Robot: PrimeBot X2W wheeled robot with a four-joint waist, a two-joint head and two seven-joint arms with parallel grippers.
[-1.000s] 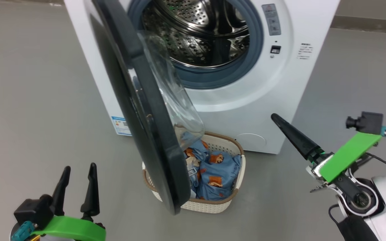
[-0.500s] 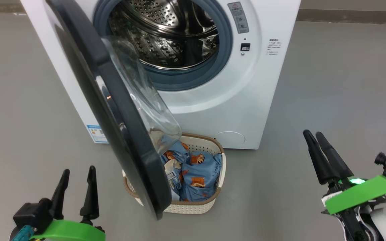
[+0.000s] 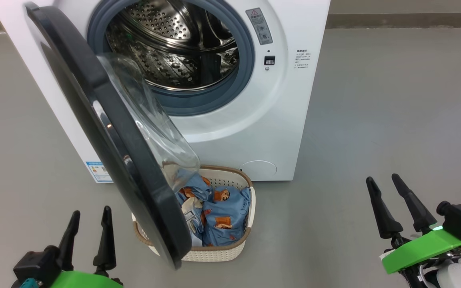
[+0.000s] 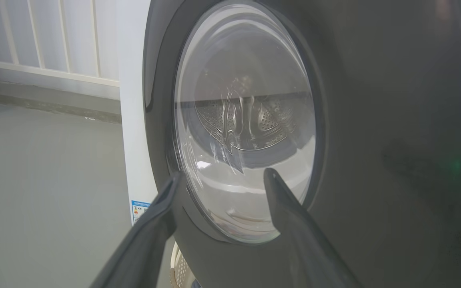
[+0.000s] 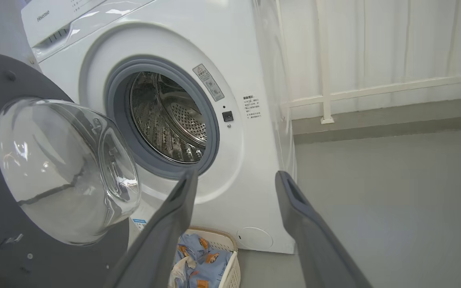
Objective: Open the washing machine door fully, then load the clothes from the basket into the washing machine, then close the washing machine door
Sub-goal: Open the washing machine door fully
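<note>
1. washing machine door [image 3: 146,192]: open, hinged at the 9 o'clock side of the opening, swung out toward the robot, near edge-on in the head view. Its glass bowl [image 3: 146,120] bulges toward 3 o'clock. The door's lower edge overlaps the basket's 9 o'clock side in that view; can't tell if they touch.
2. washing machine [image 3: 278,100]: at 12 o'clock in the head view, standing on the grey floor [image 3: 374,100]. The opening is exposed, showing the grey rubber ring [image 3: 246,68] and the perforated steel drum [image 3: 174,44]. The blue label [image 3: 97,172] sits at the lower corner, 8 o'clock, beside the door's outer face.
3. basket [image 3: 214,254]: on the floor at 6 o'clock of the opening, just beside the machine's front.
4. clothes [image 3: 226,208]: piled inside the basket. Blue with orange-brown bears, with a cream-white bit toward 9 o'clock.
5. left gripper [image 3: 91,211]: at 7 o'clock in the head view, fingers spread, nothing between them, clear of the door. The left wrist view faces the door's outer side, and the drum is visible through the window.
6. right gripper [image 3: 382,178]: at 4 o'clock, fingers spread, empty, over bare floor and well apart from the basket and the machine. In the right wrist view the opening is at 11 o'clock, the bowl at 9 and the basket at 6.
7. Behind, in the right wrist view at 2 o'clock: a pale curtain [image 5: 394,40] and a white rail [image 5: 374,90].
</note>
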